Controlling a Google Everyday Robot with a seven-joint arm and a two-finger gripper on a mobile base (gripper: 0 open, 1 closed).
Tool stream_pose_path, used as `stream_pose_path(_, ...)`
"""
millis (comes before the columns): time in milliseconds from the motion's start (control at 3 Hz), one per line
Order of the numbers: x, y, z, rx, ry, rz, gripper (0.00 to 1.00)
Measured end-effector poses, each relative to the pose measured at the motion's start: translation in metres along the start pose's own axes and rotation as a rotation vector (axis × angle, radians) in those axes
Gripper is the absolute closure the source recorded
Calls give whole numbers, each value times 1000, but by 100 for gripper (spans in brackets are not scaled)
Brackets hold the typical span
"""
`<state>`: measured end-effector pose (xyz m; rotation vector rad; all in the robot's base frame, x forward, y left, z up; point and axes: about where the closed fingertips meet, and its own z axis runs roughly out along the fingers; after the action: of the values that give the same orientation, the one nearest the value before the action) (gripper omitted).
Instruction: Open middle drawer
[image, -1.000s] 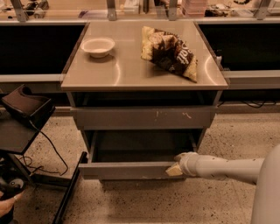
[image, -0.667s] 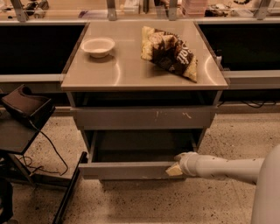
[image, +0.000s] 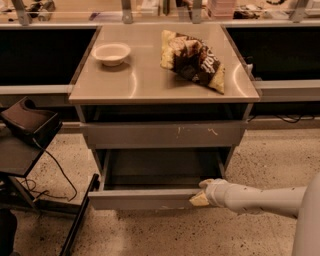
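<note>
Risks first. The gripper (image: 201, 192) sits below the right end of the scratched front (image: 150, 134), up against the top edge of the middle drawer (image: 140, 199). You're pulling off-centre, so the drawer can skew and bind on its runners. If the contact is only a hook on the rim, it can slip off upward. Below and left of the scratched front, a black stand leg (image: 82, 217) lies just beside the drawer's left corner, and more travel may knock it.

The gripper is shut, but you cannot tell whether it really clamps the panel.

The drawer is wide, shallow, grey metal with a plain front and no handle. It sits directly below the scratched front, pulled well forward of it, and its dark inside is showing and looks empty. It's probably open enough already.
</note>
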<state>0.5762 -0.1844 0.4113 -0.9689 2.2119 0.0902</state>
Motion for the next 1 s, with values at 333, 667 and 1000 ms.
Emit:
stream_pose_path(333, -1, 0, -2, 0, 0, 0, 100)
stream_pose_path(667, 7, 9, -5, 3, -19, 7, 100)
stream_pose_path(1000, 10, 17, -10, 0, -33, 6, 100)
